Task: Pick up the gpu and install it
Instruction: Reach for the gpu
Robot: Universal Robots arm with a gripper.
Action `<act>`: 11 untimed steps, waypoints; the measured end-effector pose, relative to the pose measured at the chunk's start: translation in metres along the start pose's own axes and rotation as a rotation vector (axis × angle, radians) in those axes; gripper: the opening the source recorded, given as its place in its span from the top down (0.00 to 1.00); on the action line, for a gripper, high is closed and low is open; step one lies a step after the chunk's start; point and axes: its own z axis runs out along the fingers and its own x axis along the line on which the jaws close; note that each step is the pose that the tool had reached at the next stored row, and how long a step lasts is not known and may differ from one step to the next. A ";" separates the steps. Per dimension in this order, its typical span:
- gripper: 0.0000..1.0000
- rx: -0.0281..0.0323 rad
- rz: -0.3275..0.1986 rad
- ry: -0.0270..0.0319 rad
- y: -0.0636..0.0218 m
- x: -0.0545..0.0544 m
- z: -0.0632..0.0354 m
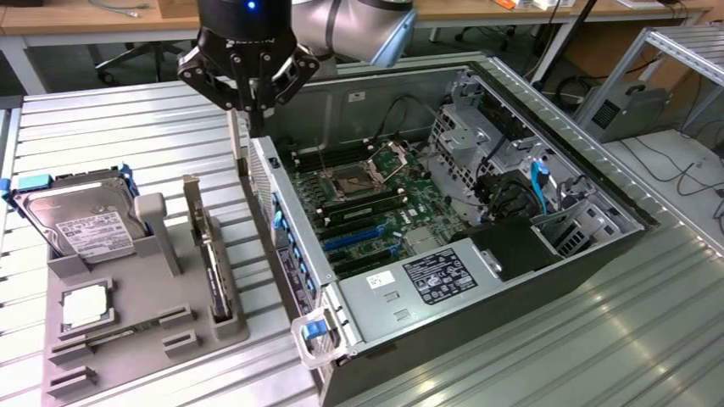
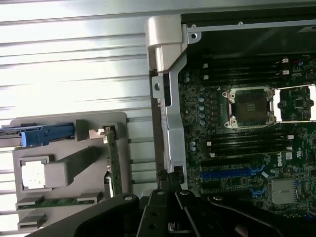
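The gpu [image 1: 210,254] is a slim dark card with a silver bracket strip, standing on edge in a slot of the grey holder tray [image 1: 147,335] left of the computer case. In the wrist view the gpu [image 2: 113,163] shows its green board edge. My gripper [image 1: 257,125] hangs above the case's rear wall, up and to the right of the card in the exterior view, well apart from it. Its fingers are shut with nothing between them. The gripper [image 2: 168,187] sits over the case edge in the wrist view.
The open computer case [image 1: 588,246] lies on its side, with the motherboard [image 1: 374,203] and blue card slots [image 2: 229,173] exposed. The tray also holds a hard drive [image 1: 85,225], a processor chip [image 1: 85,307] and a memory stick [image 2: 54,201]. Ribbed metal table [image 1: 125,127] surrounds everything.
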 end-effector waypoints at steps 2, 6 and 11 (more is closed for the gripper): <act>0.89 0.0000 0.000 0.0001 -0.0002 0.003 -0.0001; 0.89 0.0000 0.000 0.0000 -0.0006 0.009 -0.0002; 0.89 0.0000 0.000 0.0000 -0.0013 0.020 -0.0006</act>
